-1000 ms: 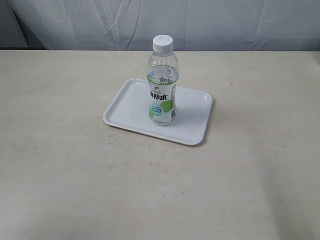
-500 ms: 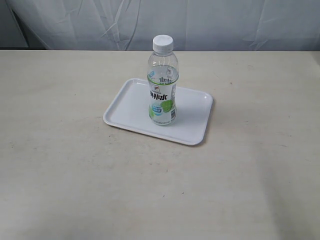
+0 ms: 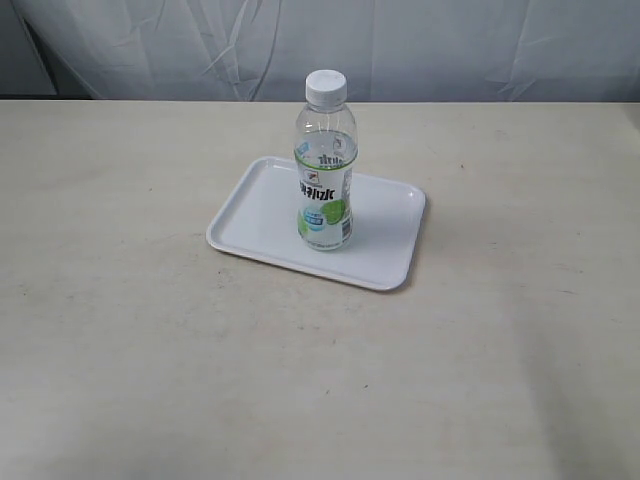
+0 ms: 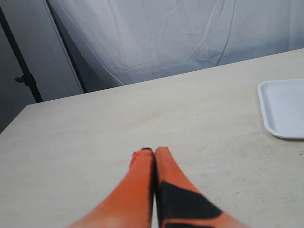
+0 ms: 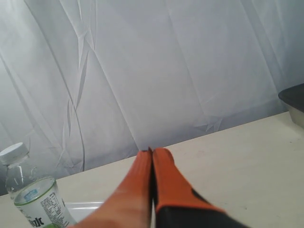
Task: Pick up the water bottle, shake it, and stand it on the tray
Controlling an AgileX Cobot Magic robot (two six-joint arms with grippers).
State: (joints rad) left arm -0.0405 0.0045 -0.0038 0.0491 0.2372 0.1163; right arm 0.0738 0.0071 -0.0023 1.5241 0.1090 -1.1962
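Observation:
The water bottle, clear with a white cap and green-and-white label, stands upright on the white tray in the middle of the table. Neither arm shows in the exterior view. In the left wrist view my left gripper is shut with nothing in it, its orange fingers pressed together over bare tabletop, and a corner of the tray lies well off to one side. In the right wrist view my right gripper is also shut and empty, away from the bottle and the tray's rim.
A pale wrinkled curtain hangs behind the beige table. A dark stand shows past the table's edge in the left wrist view. A dark rounded object sits at the edge of the right wrist view.

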